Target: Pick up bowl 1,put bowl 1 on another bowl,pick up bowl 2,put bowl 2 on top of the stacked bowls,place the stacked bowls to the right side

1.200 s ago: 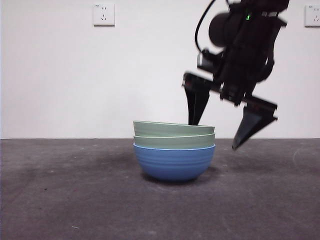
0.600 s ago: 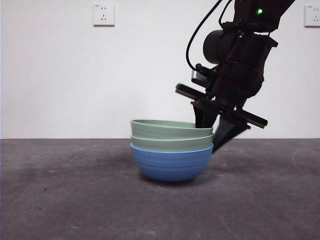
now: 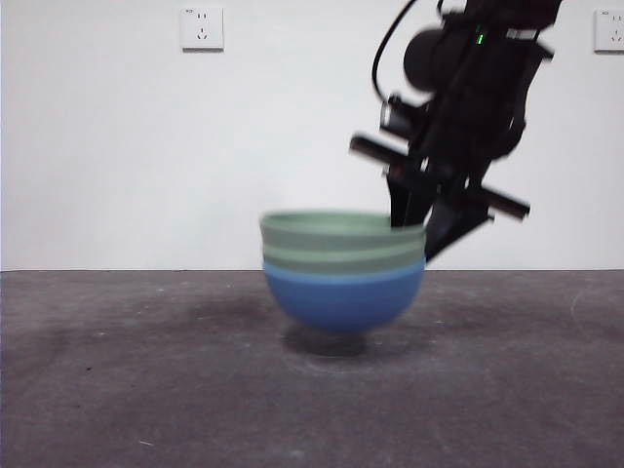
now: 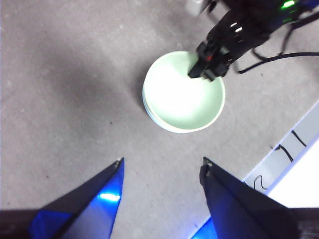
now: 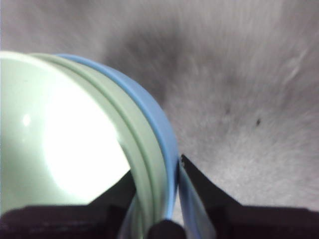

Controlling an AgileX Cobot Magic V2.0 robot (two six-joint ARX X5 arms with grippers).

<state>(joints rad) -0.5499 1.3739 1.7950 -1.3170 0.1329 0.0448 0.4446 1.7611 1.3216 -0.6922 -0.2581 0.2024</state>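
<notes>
The stacked bowls (image 3: 343, 300) are a blue ribbed bowl with two pale green bowls (image 3: 341, 239) nested in it. The stack hangs blurred just above the dark table, with a shadow under it. My right gripper (image 3: 421, 234) is shut on the stack's right rim, one jaw inside the top green bowl and one outside the blue wall. The right wrist view shows the rims (image 5: 162, 134) pinched in my right gripper (image 5: 157, 174). My left gripper (image 4: 162, 167) is open and empty, high above the stack (image 4: 182, 94).
Grey table runs wide on both sides of the stack. Its edge (image 4: 294, 144), with cables, lies beyond the bowls in the left wrist view. Two wall sockets (image 3: 202, 27) (image 3: 609, 29) sit on the white back wall.
The right gripper came down over the stack's right rim, closed on it, and has now raised the stack slightly off the table and a little rightward.
</notes>
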